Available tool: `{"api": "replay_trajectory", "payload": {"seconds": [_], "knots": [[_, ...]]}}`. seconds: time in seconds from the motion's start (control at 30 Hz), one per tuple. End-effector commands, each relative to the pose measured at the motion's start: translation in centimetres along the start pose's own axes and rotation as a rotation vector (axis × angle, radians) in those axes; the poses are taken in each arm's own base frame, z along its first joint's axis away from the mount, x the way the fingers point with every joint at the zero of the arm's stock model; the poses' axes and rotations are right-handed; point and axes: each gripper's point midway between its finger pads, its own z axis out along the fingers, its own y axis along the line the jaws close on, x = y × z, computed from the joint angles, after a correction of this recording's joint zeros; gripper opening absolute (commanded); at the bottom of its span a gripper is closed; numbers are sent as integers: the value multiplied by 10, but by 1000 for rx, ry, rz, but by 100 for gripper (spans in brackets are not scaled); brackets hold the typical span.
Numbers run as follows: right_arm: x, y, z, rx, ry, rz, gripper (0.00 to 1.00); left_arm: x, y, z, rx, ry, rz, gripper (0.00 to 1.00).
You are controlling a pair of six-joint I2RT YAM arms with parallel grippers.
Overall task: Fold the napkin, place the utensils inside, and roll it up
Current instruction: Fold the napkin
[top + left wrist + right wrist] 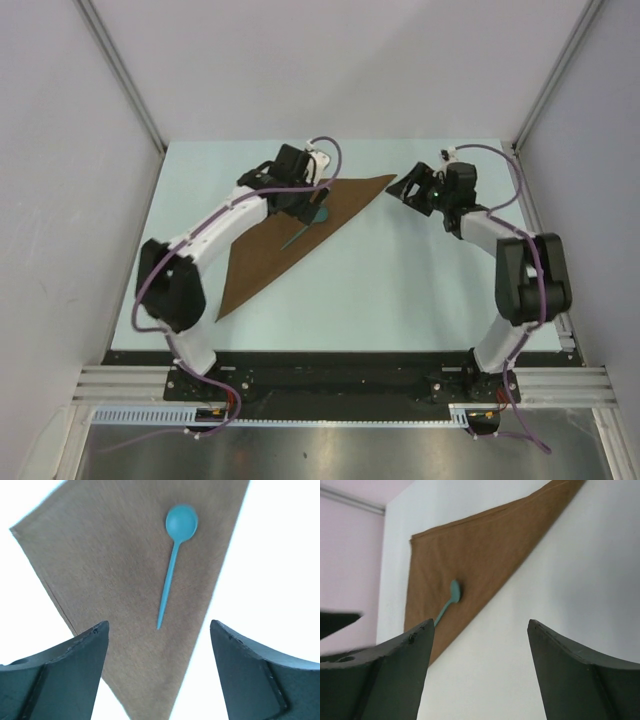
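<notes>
A pale blue-green counter (400, 290) is seen from above, with two arms bolted at its near edge. The napkin (270, 255) is laid flat as a dark-brown triangle. Its near tip is pointed toward the near-left corner, and its long edge is run diagonally to a sharp tip close to the far edge, right of the middle. The cloth is shown thin, matte and finely woven, with a stitched hem along one side. No roll has been started.

A teal spoon (303, 232) is laid on the far half of the cloth. It is smooth, likely plastic, with a round bowl and a slim tapering handle. No other utensil is visible.

The left fingers (60, 675) are held over the napkin's far part, spread wide with nothing between them, and the spoon is seen in the gap below. The right fingers (385, 670) are held just beside the napkin's far tip, likewise spread wide and empty.

The fold is judged done and one utensil placed. Any further utensils and the whole of the rolling are judged left to do.
</notes>
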Motion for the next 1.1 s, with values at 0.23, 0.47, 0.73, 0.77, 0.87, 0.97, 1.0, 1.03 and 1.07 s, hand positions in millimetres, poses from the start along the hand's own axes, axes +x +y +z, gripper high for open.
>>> {"api": "replay_trajectory", "payload": {"seconds": [0.23,0.47,0.73,0.77,0.87,0.97,1.0,1.03,1.07], "knots": [[-35,-54,116,89,-21,54,56,-33,-6,-72,61,-271,-180,90],[-38,-88,146,192,-26,68,50,-37,-2,-85,55,-303,-192,90],[-36,-115,162,273,-19,80,47,-38,-3,-87,56,-310,-193,91],[-35,-119,162,287,-16,82,46,-38,-2,-87,57,-310,-194,91],[-34,-128,164,320,-13,79,46,-37,-4,-87,63,-309,-194,91],[-33,-134,168,327,-3,81,45,-38,-6,-85,76,-310,-197,91],[-28,-139,168,338,11,85,43,-38,-7,-85,79,-309,-197,91],[-29,-139,170,338,11,83,42,-38,-8,-84,85,-306,-196,91],[-27,-140,170,343,18,79,40,-38,-8,-83,84,-306,-197,91]]}}
